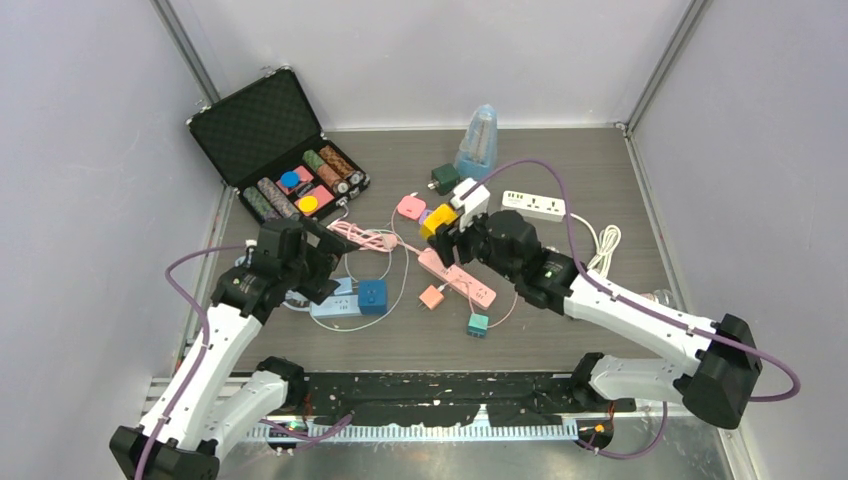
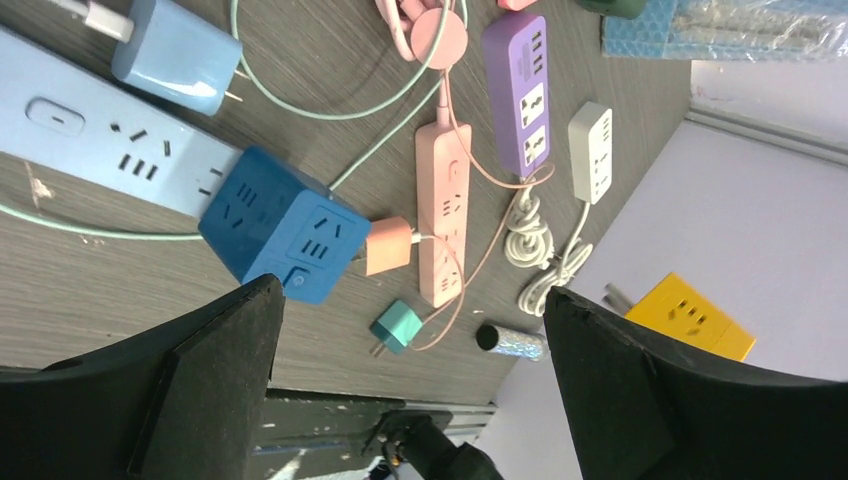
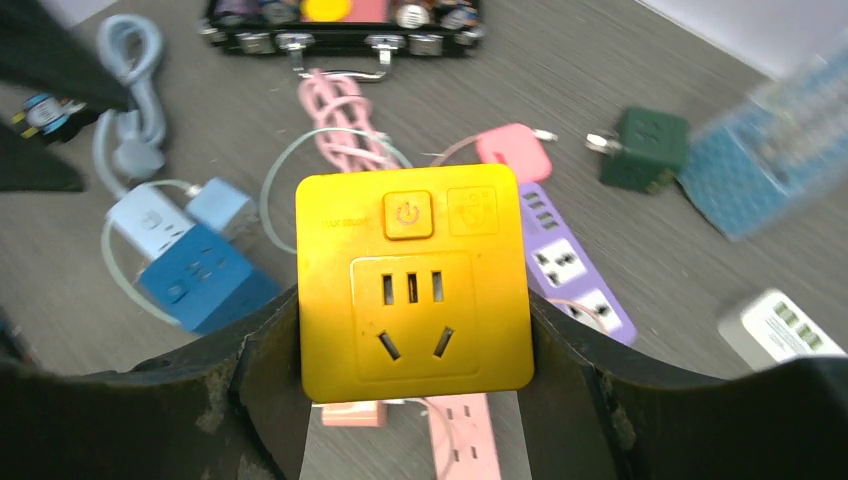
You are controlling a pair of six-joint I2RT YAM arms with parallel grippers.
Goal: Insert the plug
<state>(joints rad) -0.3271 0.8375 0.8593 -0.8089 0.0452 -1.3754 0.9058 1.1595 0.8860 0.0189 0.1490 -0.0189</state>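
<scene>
Pale grey walls [image 1: 440, 60] enclose a wood-grain table [image 1: 380, 150].

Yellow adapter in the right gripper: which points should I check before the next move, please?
1. Grip: the right gripper clamps the yellow adapter on both sides: ok.
2. The prongs are bare, nothing on them: ok.
3. The left gripper is open and empty: ok.
4. The light blue power strip shows free sockets: ok.
5. Prongs lined up over a socket: not ok; the adapter hangs away from that strip.
6. Which socket is meant: cannot tell.
</scene>
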